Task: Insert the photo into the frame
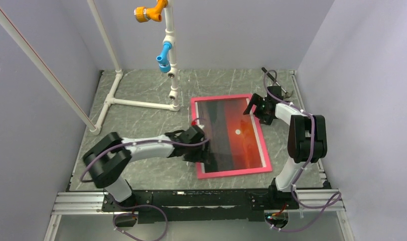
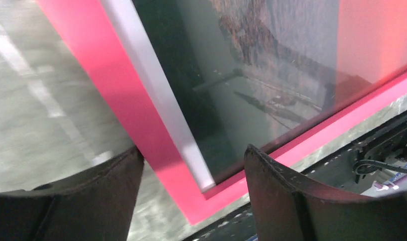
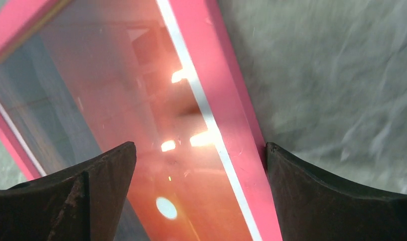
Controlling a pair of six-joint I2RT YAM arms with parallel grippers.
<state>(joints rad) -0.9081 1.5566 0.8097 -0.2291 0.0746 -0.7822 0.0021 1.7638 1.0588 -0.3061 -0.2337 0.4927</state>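
The pink-red frame lies flat on the grey table, front up. The sunset photo shows inside its opening, with the white sun right of the middle. My left gripper is open over the frame's left side. In the left wrist view it straddles the near-left corner of the frame, where the photo's white margin shows. My right gripper is open at the frame's far right edge. In the right wrist view it straddles the pink rail and the photo. Neither holds anything.
A white pipe stand with orange and blue fittings stands at the back, left of the frame. A slanted white pole crosses the left side. A dark thin tool lies at the back right. Grey walls enclose the table; a metal rail runs along the front.
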